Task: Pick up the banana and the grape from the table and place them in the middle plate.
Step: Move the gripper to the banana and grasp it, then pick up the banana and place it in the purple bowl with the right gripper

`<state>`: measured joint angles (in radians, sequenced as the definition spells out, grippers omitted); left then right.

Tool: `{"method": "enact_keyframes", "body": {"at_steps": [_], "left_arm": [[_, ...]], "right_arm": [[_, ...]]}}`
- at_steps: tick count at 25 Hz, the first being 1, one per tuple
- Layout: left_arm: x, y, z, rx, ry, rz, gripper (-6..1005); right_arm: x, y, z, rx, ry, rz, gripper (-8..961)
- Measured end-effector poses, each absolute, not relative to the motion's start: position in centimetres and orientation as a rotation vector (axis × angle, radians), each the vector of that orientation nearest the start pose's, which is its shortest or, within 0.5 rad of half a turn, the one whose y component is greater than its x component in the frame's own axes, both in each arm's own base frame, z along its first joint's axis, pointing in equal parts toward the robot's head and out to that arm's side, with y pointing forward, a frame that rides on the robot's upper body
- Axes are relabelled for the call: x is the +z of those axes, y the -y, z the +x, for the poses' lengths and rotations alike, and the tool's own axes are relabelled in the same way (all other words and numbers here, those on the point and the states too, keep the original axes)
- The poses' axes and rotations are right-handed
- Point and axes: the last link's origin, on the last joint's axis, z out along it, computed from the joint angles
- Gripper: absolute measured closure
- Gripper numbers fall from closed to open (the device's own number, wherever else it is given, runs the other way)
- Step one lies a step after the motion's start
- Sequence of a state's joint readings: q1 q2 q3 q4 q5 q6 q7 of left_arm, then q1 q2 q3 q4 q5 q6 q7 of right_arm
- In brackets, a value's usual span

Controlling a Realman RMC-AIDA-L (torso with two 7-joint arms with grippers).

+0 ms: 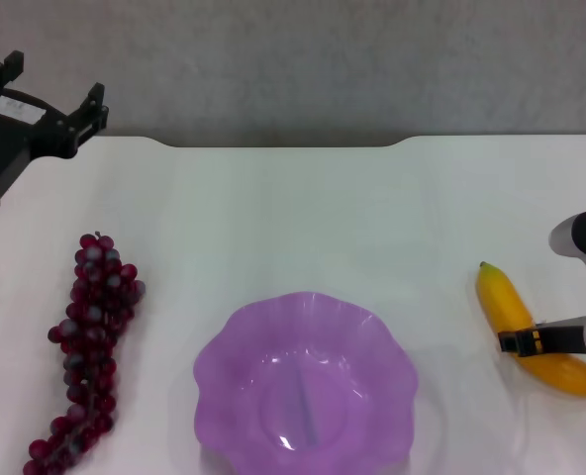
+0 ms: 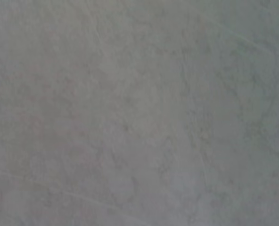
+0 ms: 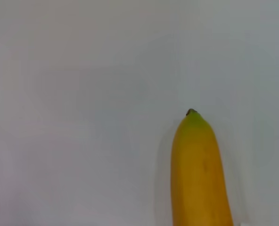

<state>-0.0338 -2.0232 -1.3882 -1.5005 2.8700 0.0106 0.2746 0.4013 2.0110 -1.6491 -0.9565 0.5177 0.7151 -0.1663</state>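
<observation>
The right claw (image 1: 531, 341) reached in from the counter's (image 1: 303, 208) right edge, one dark finger crossing the banana (image 1: 498, 299), grip state unclear, while the grape (image 1: 87, 346) lay left of the empty middle plate (image 1: 214, 361) and the left claw (image 1: 50, 104) hung open far back-left.

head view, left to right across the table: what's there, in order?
Left gripper at the far left back edge → long bunch of dark red-purple grapes → translucent purple wavy-rimmed plate → curved yellow banana → right gripper at the right edge, by the banana.
</observation>
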Motion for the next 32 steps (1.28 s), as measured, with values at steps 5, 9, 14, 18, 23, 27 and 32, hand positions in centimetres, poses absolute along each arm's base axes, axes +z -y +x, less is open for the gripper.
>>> {"method": "enact_keyframes", "body": {"at_steps": [5,9,14,18,23,27,32], "left_arm": [[6.1,-35.5,-21.2,-0.366,0.342,-1.74,108],[6.1,-35.5,-21.2,-0.365,0.343,-1.74,108],[6.1,-35.4,-21.3,-0.363,0.345,-1.739,109],[6.1,-35.4,-21.4,-0.362,0.347,-1.739,108],[6.1,-35.3,-21.4,-0.361,0.347,-1.738,108],[6.1,-35.3,-21.4,-0.361,0.348,-1.738,108],[6.1,-35.3,-21.4,-0.362,0.348,-1.738,109]], "right_arm": [[-3.4,-36.2,31.7,-0.237,-1.254,-1.992,431],[-3.4,-36.2,31.6,-0.236,-1.251,-1.994,434],[-3.4,-36.1,31.4,-0.231,-1.241,-2.0,438],[-3.2,-36.3,31.0,-0.216,-1.228,-2.004,442],[-3.0,-36.4,30.7,-0.202,-1.217,-2.007,449],[-2.8,-36.4,30.2,-0.183,-1.209,-2.01,452],[-1.3,-36.2,28.1,-0.101,-1.152,-2.025,453]]}}
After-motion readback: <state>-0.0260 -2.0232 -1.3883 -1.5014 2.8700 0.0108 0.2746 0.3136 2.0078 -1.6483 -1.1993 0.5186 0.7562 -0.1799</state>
